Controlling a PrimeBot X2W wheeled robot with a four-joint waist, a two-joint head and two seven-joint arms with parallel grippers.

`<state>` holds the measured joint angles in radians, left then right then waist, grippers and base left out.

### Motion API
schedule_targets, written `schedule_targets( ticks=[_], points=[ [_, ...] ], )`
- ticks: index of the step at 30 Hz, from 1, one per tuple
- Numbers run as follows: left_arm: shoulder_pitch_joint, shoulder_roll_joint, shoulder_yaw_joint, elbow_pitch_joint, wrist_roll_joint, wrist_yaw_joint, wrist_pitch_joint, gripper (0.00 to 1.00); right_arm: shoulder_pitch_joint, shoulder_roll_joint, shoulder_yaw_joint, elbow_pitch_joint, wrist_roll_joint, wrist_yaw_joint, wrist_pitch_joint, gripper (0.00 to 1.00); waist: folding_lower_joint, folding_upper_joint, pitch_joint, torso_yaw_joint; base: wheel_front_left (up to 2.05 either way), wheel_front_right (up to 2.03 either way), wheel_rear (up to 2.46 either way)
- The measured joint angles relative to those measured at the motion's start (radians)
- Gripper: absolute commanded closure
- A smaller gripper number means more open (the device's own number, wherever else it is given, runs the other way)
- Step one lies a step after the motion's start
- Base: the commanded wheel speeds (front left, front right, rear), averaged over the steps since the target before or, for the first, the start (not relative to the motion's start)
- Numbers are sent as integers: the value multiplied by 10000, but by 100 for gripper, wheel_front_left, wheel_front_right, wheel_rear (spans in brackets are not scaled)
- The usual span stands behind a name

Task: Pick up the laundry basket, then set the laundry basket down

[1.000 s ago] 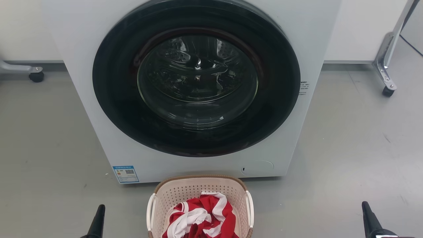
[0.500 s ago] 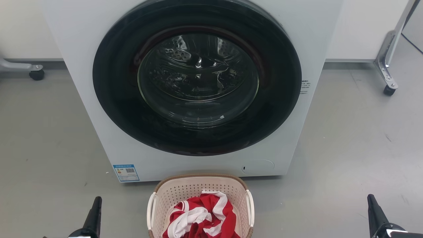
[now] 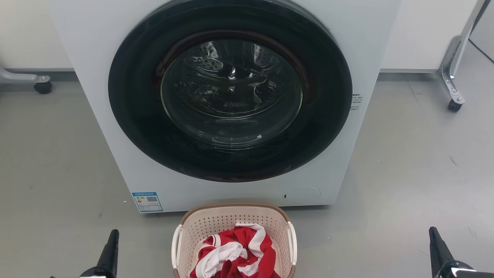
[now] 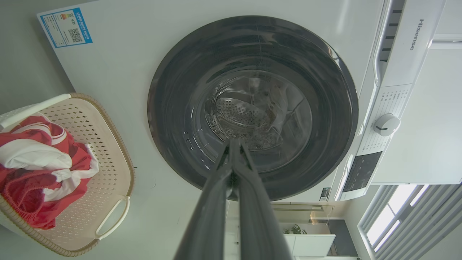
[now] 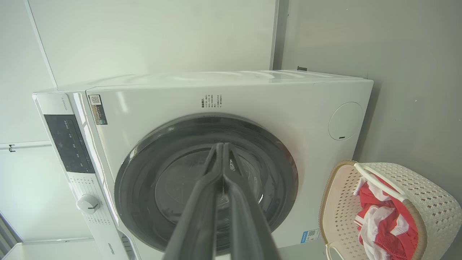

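At 7 o'clock in the head view, the left gripper is held well above the grey floor, its two dark fingers pressed together on nothing, as its wrist view confirms. At 6 o'clock, the laundry basket stands on the floor just before the white washing machine, well apart from both claws, with a red-and-white garment heaped inside. The perforated plastic looks light and fairly stiff, though likely to flex if lifted from one side. The two white side handles, at 9 o'clock and 3 o'clock on its rim, seem the sound holds, one per claw, but they look smooth and may slip. At 5 o'clock, the right gripper is likewise closed and empty, tips meeting in its wrist view. The basket's near end is cut off by the frame's bottom edge, and the garment hides its floor.
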<state>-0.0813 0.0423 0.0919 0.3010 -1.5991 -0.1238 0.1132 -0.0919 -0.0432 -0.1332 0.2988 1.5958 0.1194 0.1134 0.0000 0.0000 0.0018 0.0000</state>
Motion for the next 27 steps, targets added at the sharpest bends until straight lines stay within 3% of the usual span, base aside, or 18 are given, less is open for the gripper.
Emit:
schedule_targets(
  ticks=[27],
  points=[
    [0,0,-2,-12,-2,0,0,100,0,2,0,-2,0,10,0,100,0,0,1,-1,0,0,0]
  ],
)
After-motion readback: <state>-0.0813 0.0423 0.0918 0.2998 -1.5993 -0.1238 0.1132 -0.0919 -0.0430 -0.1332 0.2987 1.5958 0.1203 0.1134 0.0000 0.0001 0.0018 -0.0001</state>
